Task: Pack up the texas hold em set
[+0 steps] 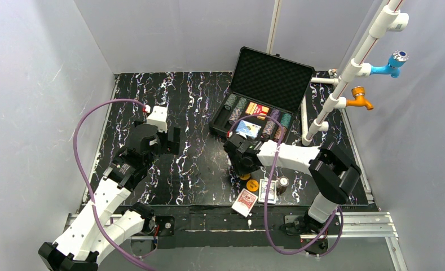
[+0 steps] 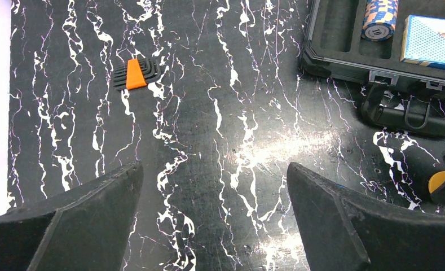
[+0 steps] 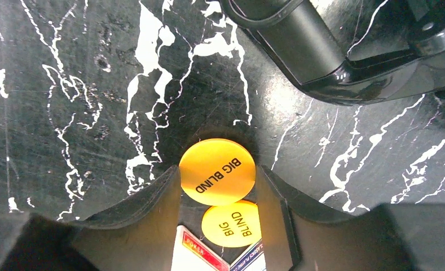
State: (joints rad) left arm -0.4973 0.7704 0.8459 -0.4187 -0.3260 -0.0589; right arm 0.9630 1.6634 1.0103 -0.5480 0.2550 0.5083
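The black case lies open at the back right, with chip stacks and a blue deck in its tray. In the right wrist view an orange "BIG BLIND" disc sits between the fingers of my right gripper, touching both. A second orange disc lies on the table in front of it. A red deck and another card deck rest near the front edge. My left gripper hangs wide open over bare table, left of the case.
A white pipe frame with blue and orange taps rises right of the case. A black hex key set with an orange holder lies on the left of the marbled table. The case handle is just ahead of the right gripper. Grey walls enclose three sides.
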